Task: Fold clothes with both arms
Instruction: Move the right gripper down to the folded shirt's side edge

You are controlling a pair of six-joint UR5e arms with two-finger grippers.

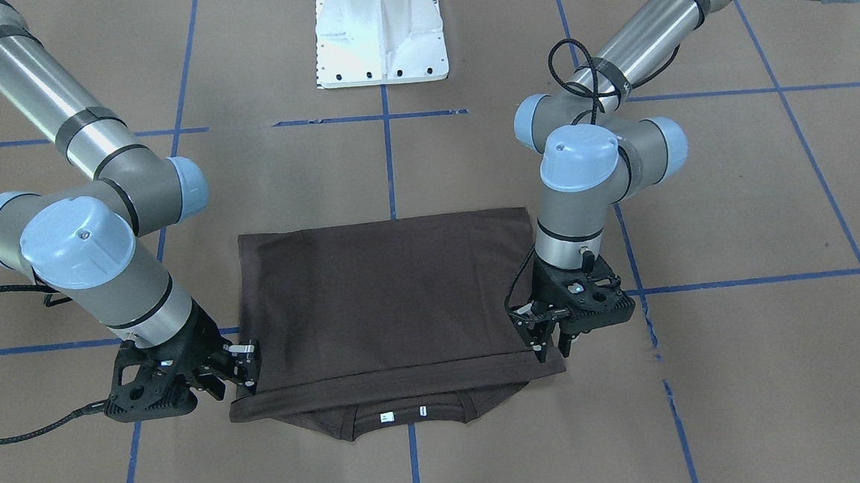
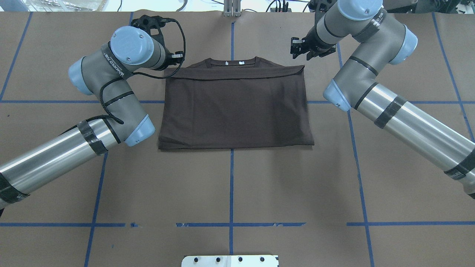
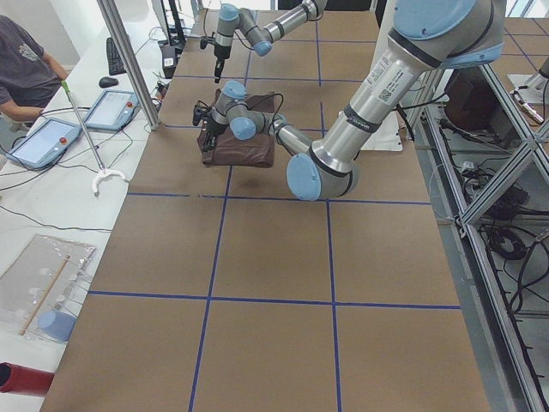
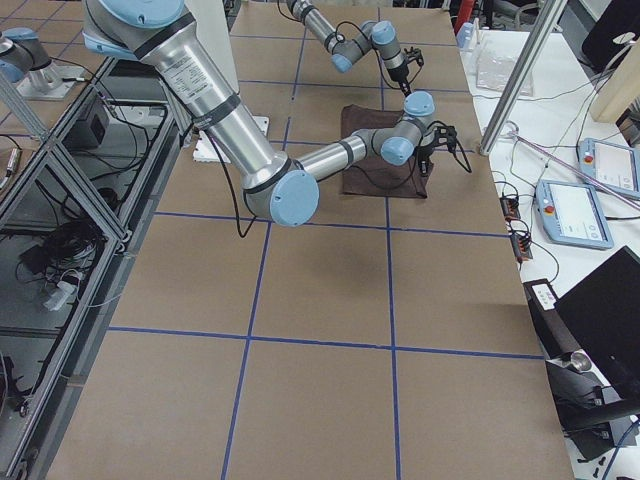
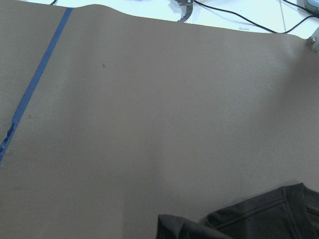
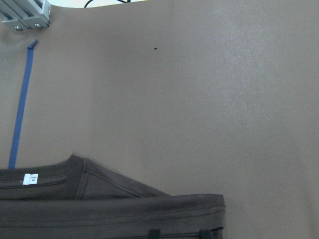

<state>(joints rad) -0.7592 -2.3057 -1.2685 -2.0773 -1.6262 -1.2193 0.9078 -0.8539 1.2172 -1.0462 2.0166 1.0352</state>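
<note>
The dark brown T-shirt lies flat on the table, folded in half into a rectangle. Its hem edge rests just short of the collar, where white labels show. My left gripper hangs over the folded edge's corner on the front view's right, fingers apart, one over the cloth and one beside it. My right gripper is at the opposite corner, open. Its fingertips show at the hem in the right wrist view. The left wrist view shows only a shirt corner, no fingers.
The white base pedestal stands on the robot's side of the shirt. Blue tape lines grid the brown table cover. An operator with tablets sits beyond the table's far edge, by a metal pole.
</note>
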